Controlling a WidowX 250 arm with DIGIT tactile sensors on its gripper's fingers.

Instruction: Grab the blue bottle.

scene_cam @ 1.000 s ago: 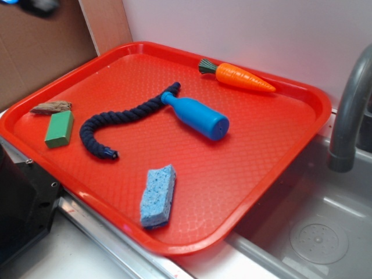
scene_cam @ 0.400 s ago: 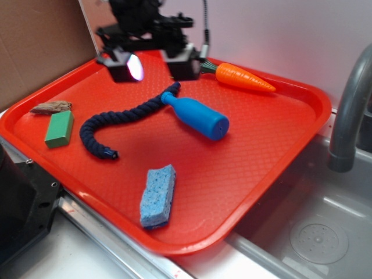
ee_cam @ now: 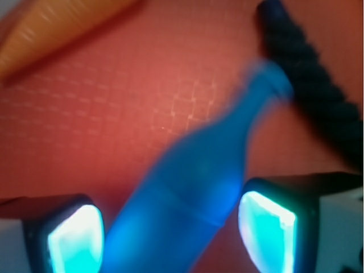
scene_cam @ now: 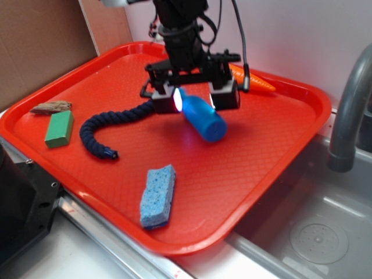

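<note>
The blue bottle (scene_cam: pixel 203 119) lies on its side near the middle of the red tray (scene_cam: pixel 261 168), its neck pointing back-left toward the rope. My gripper (scene_cam: pixel 195 99) hangs open right over the bottle's upper body, one lit pad on each side. In the wrist view the blue bottle (ee_cam: pixel 199 193) runs diagonally between the two glowing fingertips (ee_cam: pixel 77 236), with small gaps on both sides, so nothing is clamped. The neck (ee_cam: pixel 264 85) ends beside the dark rope (ee_cam: pixel 313 96).
A navy braided rope (scene_cam: pixel 107 128) curves left of the bottle. An orange toy carrot (scene_cam: pixel 258 83) lies behind the gripper, a speckled sponge (scene_cam: pixel 158 196) near the front. A green block (scene_cam: pixel 59 129) and wood piece (scene_cam: pixel 51 107) sit left. A grey faucet (scene_cam: pixel 349 110) and sink stand right.
The arm came in from the back left of the tray, moved right and forward, and dropped down over the bottle. The bottle has turned slightly; the other objects have not moved.
</note>
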